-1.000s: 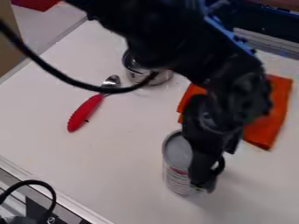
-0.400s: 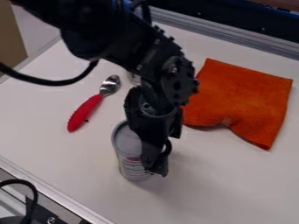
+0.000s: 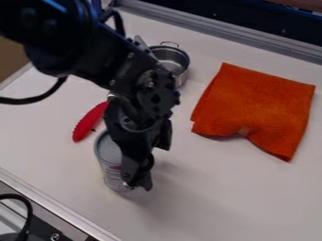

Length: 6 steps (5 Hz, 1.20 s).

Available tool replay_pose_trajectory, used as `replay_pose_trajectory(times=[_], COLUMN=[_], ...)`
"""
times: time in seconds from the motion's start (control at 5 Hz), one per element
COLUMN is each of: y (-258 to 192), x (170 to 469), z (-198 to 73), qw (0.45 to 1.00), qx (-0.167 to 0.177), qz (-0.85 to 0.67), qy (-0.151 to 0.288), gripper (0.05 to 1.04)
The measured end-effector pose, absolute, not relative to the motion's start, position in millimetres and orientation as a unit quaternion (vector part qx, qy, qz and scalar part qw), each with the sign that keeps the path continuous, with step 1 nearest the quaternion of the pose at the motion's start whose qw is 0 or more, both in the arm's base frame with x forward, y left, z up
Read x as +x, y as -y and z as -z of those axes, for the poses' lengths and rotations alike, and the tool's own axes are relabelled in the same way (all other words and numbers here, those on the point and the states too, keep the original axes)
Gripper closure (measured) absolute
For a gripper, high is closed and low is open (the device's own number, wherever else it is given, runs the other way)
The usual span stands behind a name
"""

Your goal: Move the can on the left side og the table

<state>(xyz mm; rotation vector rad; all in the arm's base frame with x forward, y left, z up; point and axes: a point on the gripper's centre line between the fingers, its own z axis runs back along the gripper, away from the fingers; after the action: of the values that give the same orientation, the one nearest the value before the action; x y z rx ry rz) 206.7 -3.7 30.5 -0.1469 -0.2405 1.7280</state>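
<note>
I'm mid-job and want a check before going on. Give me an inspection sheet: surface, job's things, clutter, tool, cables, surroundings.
Surface: white table, shadow beside the can.
Job's things: can upright, partly hidden by the tool.
Clutter: orange cloth with folds; metal pot; red handle near the can.
Tool: at the can, contact unclear.
Cables: black cable at left; black loop at lower left.
Surroundings: metal rail along the far edge.

muted light | faint shadow beside can [image 3: 108, 151] | soft glints on pot [image 3: 174, 57]
</note>
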Motion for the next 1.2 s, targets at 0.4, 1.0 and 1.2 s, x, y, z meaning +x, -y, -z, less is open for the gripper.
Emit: replay_pose_trajectory(times=[0.4,1.0,1.2], y=[-31,-66,-77], x=[186,170,170], z=[-23,-25,-27], qw=[0.675,0.697,0.708], qx=[-0.058,-0.066,-0.062], qz=[-0.727,-0.707,-0.694], qy=[0.112,0.105,0.115], gripper=[0.083,0.083,0.083])
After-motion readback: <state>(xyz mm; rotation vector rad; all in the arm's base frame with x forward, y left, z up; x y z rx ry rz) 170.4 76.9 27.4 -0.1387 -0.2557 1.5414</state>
